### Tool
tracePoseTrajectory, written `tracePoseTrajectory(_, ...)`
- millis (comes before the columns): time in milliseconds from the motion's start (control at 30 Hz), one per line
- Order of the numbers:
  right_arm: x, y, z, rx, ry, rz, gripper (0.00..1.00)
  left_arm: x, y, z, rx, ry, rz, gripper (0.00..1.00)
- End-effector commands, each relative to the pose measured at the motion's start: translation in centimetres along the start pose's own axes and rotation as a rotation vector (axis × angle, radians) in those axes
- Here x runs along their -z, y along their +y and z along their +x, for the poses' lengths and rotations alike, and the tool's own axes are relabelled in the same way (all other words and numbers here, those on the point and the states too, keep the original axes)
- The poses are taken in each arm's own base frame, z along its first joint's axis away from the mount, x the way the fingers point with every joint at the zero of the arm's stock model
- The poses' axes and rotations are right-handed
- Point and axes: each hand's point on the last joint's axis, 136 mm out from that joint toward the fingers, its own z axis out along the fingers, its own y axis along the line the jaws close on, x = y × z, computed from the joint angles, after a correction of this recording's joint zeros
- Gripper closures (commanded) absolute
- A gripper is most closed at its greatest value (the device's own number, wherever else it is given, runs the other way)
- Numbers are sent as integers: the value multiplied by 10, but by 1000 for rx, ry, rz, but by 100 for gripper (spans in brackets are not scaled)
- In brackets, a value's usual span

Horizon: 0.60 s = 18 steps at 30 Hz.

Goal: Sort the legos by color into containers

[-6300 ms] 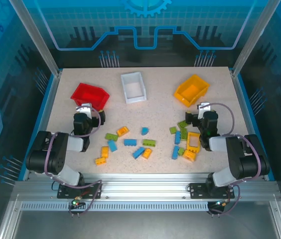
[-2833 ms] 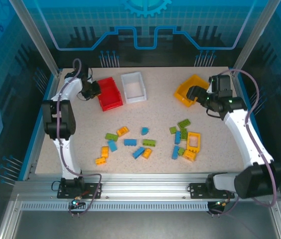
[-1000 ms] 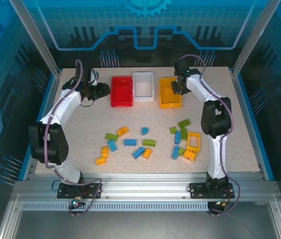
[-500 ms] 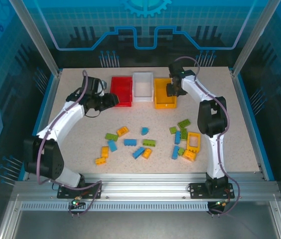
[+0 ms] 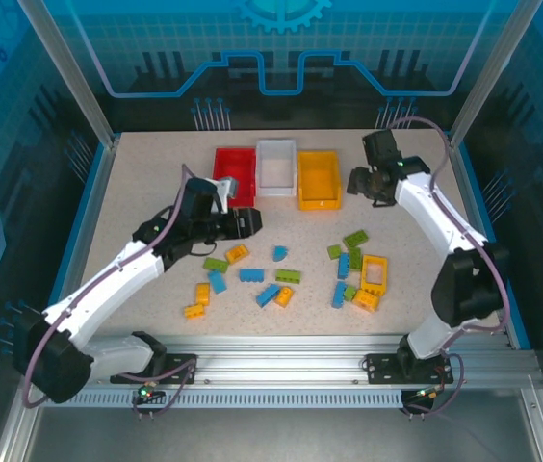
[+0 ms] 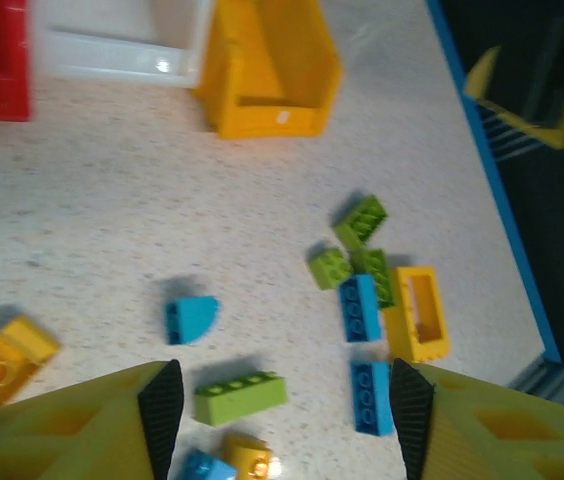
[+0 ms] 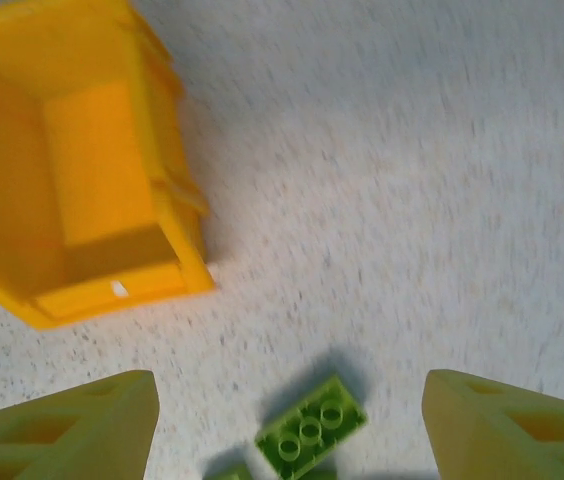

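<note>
Red bin (image 5: 235,177), white bin (image 5: 276,166), yellow bin (image 5: 318,179) in row at far side of counter (image 5: 137,178). Legos (image 5: 288,275) loose mid-counter (yellow bin visibly empty). Step, likely: first pick. Left pincer (image 6: 282,402) spread, empty, above green brick (image 6: 240,397); right pincer (image 7: 287,400) wide, empty, near yellow bin. Next: descend, straddle one brick, close, then carry to chosen bin.

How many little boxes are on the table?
3, in a row at the back: red bin on the left, white bin in the middle, yellow bin on the right.
</note>
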Motion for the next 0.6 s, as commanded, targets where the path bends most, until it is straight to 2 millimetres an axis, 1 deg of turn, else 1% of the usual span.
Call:
tracePoseTrajectory(0,-25,-6,44,-208,137,-24,28,13,-31,-3,-97,-116,58,38)
tracePoseTrajectory(33,-29,-6,51,-241,158,-33,28,13,-37,1,-111,-119,75,35)
tracePoseTrajectory(67,-35,-6,60,-282,185,-37,28,12,-43,6,-122,-117,93,34)
tracePoseTrajectory(100,-41,-5,66,-306,205,-39,28,10,-48,10,-132,-111,106,30)
tracePoseTrajectory(200,-59,-7,84,-384,276,-10,29,4,-56,20,-148,-87,116,29)
tracePoseTrajectory(267,-70,-10,93,-420,309,8,30,1,-58,23,-144,-75,112,29)
tracePoseTrajectory(400,-88,-13,104,-492,344,16,31,-3,-67,28,-157,-64,133,29)
tracePoseTrajectory(567,-101,-17,109,-532,363,31,32,-7,-75,34,-175,-44,150,29)
